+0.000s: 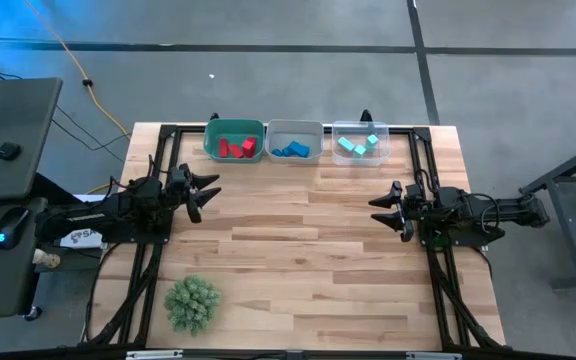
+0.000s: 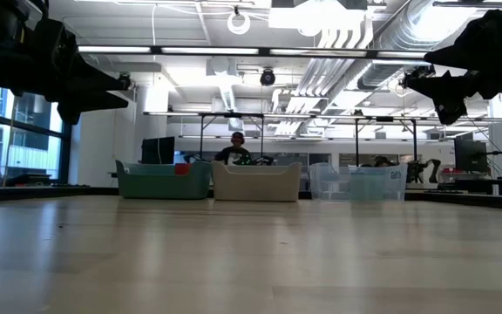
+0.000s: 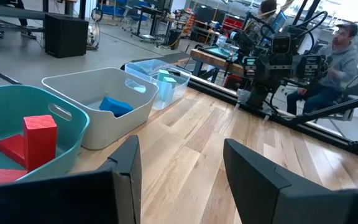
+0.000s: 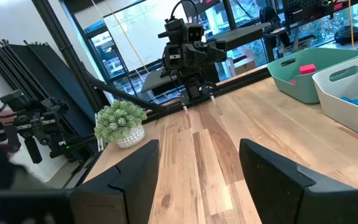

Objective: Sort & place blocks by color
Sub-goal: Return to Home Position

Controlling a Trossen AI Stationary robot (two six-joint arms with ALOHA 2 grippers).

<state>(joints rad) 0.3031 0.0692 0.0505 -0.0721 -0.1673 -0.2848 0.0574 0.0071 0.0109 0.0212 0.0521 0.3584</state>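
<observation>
The left gripper (image 1: 206, 194) hovers over the left side of the table (image 1: 298, 245), pointing toward the middle. Its fingers stand partly open with nothing between them, which the left wrist view shows plainly. A plant (image 1: 191, 303) sits near the front left corner, well apart from that gripper.

Three bins stand in a row along the back edge, just beside one another. The green bin (image 1: 234, 124) is leftmost and holds the red blocks (image 1: 236, 148); in the left wrist view one of them stands upright. The gray bin (image 1: 295, 124) in the middle holds the blue blocks (image 1: 291, 151). The clear bin (image 1: 360, 125) on the right holds the teal blocks (image 1: 358, 146). Every block in view lies inside a bin.

The right gripper (image 1: 380, 210) hovers over the right side, in front of the clear bin, facing the left one across the table. Its fingers are likewise partly open and grip nothing. In the low view both arms hang well above the wood. A person (image 3: 344, 56) sits beyond the table's far side in the left wrist view
</observation>
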